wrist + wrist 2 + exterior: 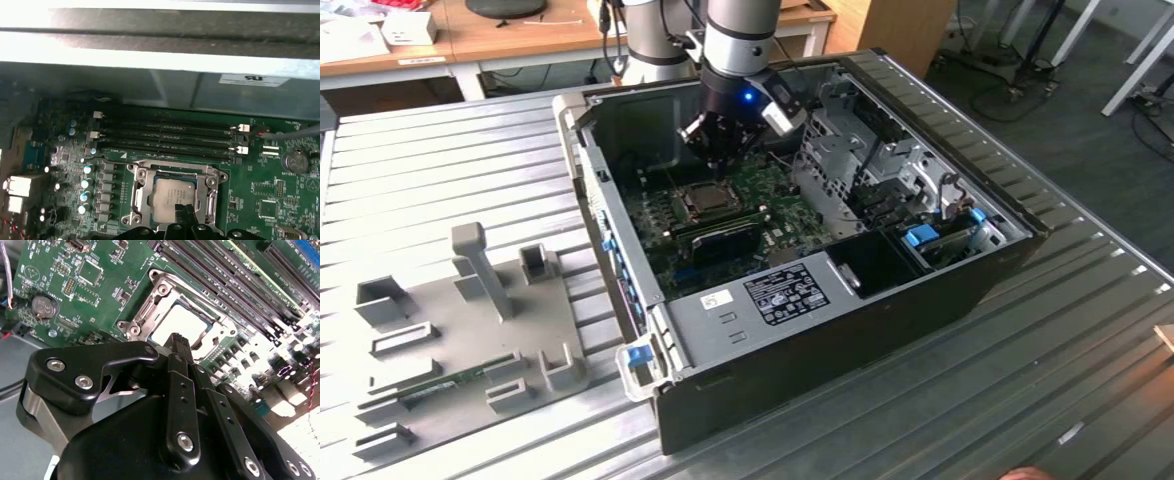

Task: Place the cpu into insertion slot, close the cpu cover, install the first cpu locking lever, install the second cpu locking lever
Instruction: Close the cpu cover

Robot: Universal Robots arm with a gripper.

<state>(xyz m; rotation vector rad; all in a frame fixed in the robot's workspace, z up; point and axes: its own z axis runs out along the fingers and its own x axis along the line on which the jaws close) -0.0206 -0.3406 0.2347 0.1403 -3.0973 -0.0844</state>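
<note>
Above the cpu (170,197) in the insertion slot (711,200), I am apparently closing the cpu cover (140,195), jaws pinched together (empty).

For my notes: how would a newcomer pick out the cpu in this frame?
Start at the open computer case, then its green circuit board. Beside the long black memory strips sits the silver cpu cover. The cpu is the flat silvery-beige square in its cut-out, paler and plainer than anything around it.
</note>
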